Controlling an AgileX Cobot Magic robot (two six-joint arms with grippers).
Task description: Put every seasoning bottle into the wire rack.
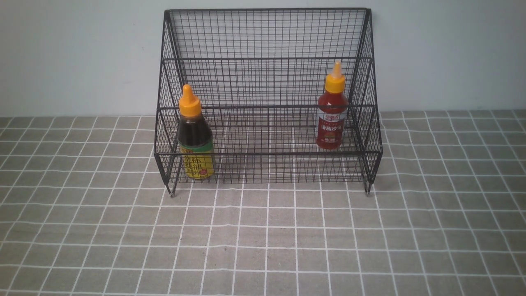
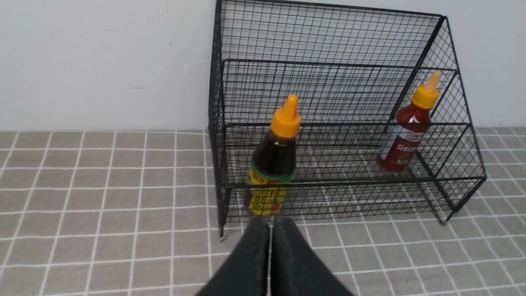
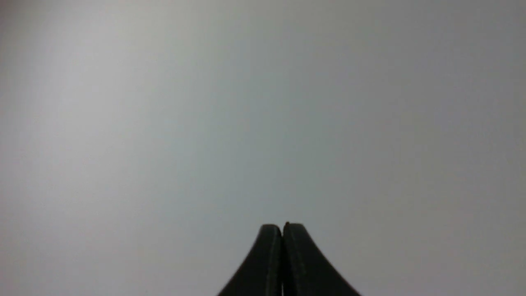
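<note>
The black wire rack (image 1: 267,57) stands against the wall. Inside it, at its left end, the dark brown seasoning bottle (image 1: 195,133) stands upright. The red seasoning bottle (image 1: 331,111) stands upright at the right end, farther back on the same level. The left wrist view shows the rack (image 2: 328,45), the brown bottle (image 2: 273,158) and the red bottle (image 2: 404,131) from the front. My left gripper (image 2: 270,224) is shut and empty, in front of the rack's low rail, apart from it. My right gripper (image 3: 282,228) is shut and empty, facing a blank grey surface. Neither arm appears in the front view.
A grey tablecloth (image 1: 263,246) with a white grid covers the table in front of and beside the rack. A plain pale wall (image 1: 74,53) rises right behind the rack.
</note>
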